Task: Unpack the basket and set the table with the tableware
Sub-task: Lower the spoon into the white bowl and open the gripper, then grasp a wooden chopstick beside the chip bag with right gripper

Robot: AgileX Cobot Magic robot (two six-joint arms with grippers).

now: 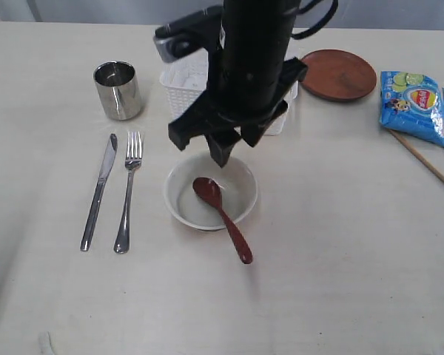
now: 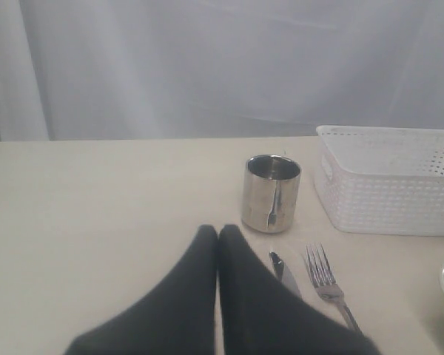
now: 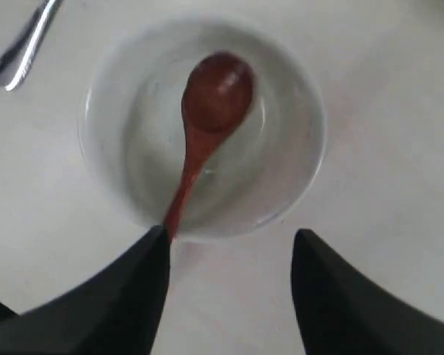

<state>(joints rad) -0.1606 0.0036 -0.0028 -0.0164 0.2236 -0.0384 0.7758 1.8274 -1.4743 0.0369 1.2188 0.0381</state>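
My right gripper (image 1: 222,157) hangs open just above the far rim of the off-white bowl (image 1: 238,185), holding nothing. The red-brown spoon (image 1: 209,191) lies in the bowl with its handle over the near rim. In the right wrist view the spoon (image 3: 214,96) rests in the bowl (image 3: 292,148), and its handle runs under one finger of the open gripper (image 3: 229,237). Knife (image 1: 98,192), fork (image 1: 128,191) and steel cup (image 1: 118,90) sit on the left. The white basket (image 1: 182,86) is partly hidden by the arm. My left gripper (image 2: 218,232) is shut and empty.
A brown plate (image 1: 338,74) lies at the back right of the table (image 1: 340,251). A blue chip bag (image 1: 416,105) and chopsticks (image 1: 429,164) lie at the right edge. The left wrist view shows the cup (image 2: 271,194), fork (image 2: 327,279) and basket (image 2: 388,194).
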